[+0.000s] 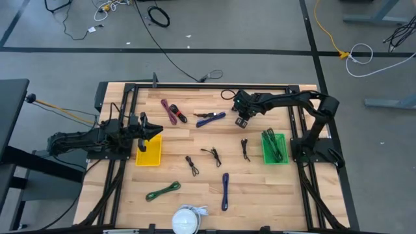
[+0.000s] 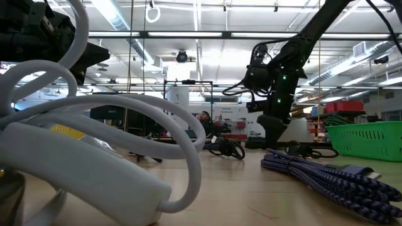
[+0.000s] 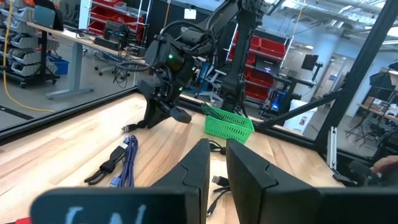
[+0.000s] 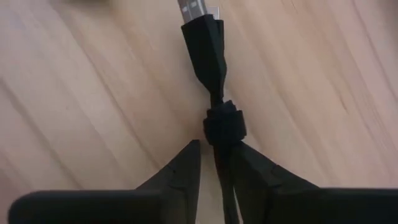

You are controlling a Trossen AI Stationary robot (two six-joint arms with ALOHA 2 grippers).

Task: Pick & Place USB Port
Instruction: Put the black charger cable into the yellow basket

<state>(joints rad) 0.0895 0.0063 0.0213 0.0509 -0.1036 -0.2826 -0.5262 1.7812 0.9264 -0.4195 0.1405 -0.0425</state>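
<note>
My right gripper (image 1: 242,122) is down at the table's far middle, part open around a bundled black USB cable (image 4: 211,56). The cable's metal plug (image 4: 199,7) points away from the fingers over the wood. The left wrist view shows that gripper (image 3: 163,112) low on the table beside the blue cable (image 3: 127,163). My left gripper (image 1: 155,133) hovers over the far end of the yellow bin (image 1: 149,155), slightly open and holding nothing. The green basket (image 1: 273,147) stands on the table's right side with cables in it. My right gripper has the black USB cable between its two parted fingers, not yet pinched, just behind the wrap tie (image 4: 224,127), a short way back from the plug. The fingers (image 4: 183,168) come from above, pointing down, one on each side of the cable. The plug end looks to lie on the wood.
Other bundled cables lie about: maroon (image 1: 172,112), blue (image 1: 210,119), black ones (image 1: 211,155) (image 1: 192,164) (image 1: 245,149), another blue (image 1: 225,190), green (image 1: 162,190), and a white charger (image 1: 187,220) at the near edge. Black frame rails (image 1: 214,85) border the table.
</note>
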